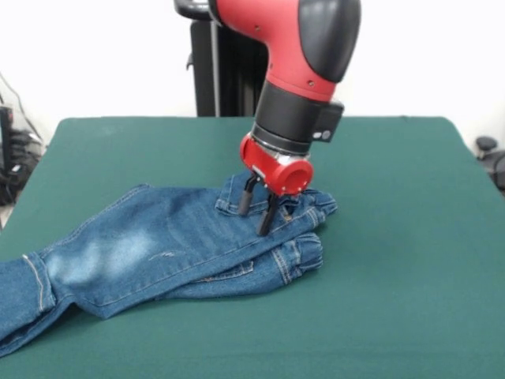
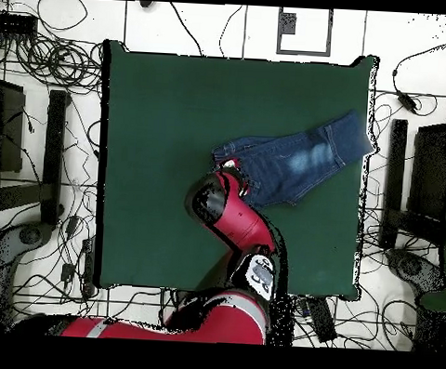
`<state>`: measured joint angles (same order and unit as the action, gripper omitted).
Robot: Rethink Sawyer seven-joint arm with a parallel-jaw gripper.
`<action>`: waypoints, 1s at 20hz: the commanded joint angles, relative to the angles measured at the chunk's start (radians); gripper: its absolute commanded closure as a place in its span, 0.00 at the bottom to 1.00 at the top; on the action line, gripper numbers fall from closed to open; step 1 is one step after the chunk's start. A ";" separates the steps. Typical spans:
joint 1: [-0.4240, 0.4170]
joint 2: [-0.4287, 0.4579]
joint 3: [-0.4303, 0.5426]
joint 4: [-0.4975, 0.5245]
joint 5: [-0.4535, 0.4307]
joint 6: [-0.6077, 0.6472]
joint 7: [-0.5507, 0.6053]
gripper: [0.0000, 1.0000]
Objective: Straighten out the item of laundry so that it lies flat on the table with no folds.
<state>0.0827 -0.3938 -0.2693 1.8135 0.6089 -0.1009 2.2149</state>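
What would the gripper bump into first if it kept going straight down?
Probably the jeans: the gripper points down at their waistband end, its tips at or just above the denim. Beneath that is the table.

text: none readable | labels: none | brands: none | numbers: none | signs: none in either view

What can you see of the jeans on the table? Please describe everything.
The jeans are small, of blue denim with pale faded patches and orange-tan stitching. They lie folded over lengthwise, one leg upon the other, on the green table. The hemmed leg ends reach the table's edge. The gripper, fingers apart, points down at the bunched waistband.
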 commanded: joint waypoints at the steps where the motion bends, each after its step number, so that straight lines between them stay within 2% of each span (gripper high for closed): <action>1: 0.077 -0.050 0.018 0.072 0.012 0.201 0.164 0.00; 10: 0.073 -0.062 0.019 0.082 0.002 0.201 0.167 0.00; 20: 0.026 -0.040 0.078 0.097 -0.025 0.113 0.168 0.00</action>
<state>0.1335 -0.4755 -0.3067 1.8397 0.6084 -0.0128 2.2149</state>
